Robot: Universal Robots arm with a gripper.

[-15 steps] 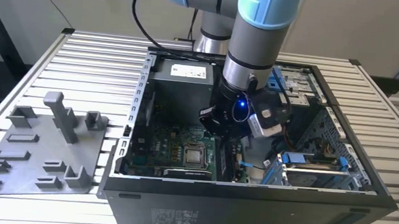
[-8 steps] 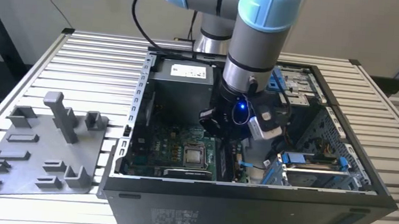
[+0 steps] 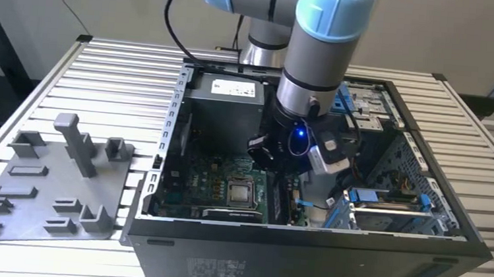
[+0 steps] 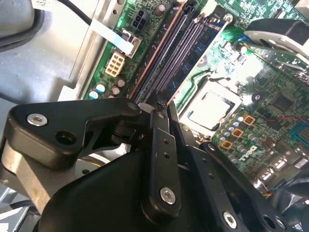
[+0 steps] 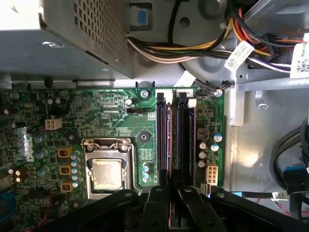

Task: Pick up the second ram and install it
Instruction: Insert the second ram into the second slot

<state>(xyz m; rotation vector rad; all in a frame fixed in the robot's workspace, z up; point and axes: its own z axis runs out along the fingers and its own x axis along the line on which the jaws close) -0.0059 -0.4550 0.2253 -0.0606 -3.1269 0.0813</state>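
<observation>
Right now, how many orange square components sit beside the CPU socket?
3 orange squares, in a row beside the processor socket: one end, middle, other end. Others could be hidden.

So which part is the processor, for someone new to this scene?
Look inside the open computer case, at the green motherboard on its floor. The processor is the square silver chip in a metal-framed socket, unlike the long dark memory slots beside it.

My gripper (image 5: 170,203) is matte black, my arm (image 3: 320,51) grey with pale blue caps. The motherboard (image 5: 111,111) is green, its processor chip (image 5: 106,173) silver, the memory slots (image 5: 175,135) black and blue. The open computer case (image 3: 308,262) is black, the parts tray (image 3: 44,189) plain grey, and the slatted table (image 3: 120,62) silver-white.
</observation>
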